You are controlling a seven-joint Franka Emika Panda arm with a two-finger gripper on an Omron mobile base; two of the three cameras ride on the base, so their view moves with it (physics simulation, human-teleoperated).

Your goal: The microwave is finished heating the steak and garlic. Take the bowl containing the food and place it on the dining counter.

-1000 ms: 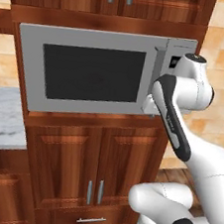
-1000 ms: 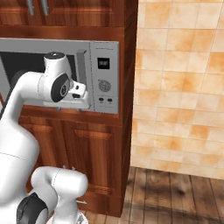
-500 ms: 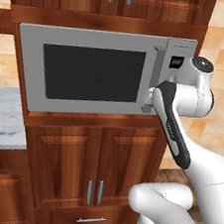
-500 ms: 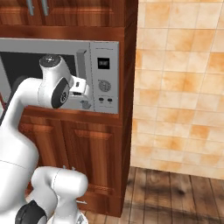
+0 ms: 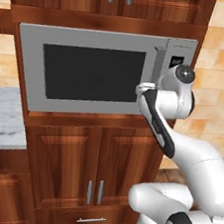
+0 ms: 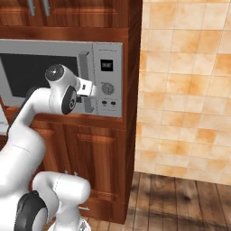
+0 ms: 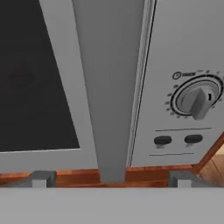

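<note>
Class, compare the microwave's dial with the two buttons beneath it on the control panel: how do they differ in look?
The dial is large, round and grey with a raised pointer, ringed by tick marks; the buttons are small, dark, flat ovals without markings. There is one dial but two buttons, side by side. Both sit on the microwave's silver-grey control panel, right of the door handle.

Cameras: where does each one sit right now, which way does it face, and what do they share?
Left base view: behind the arm to its left, facing the microwave and wood cabinets; the arm rises from the lower right.
Right base view: behind the arm to its right, facing the control panel and tiled wall; the arm rises from the lower left, its open gripper at the door handle.
Hand view: on the hand, close to the handle, dial and buttons; both fingertips straddle the handle.
Shared: the microwave with its door shut.
</note>
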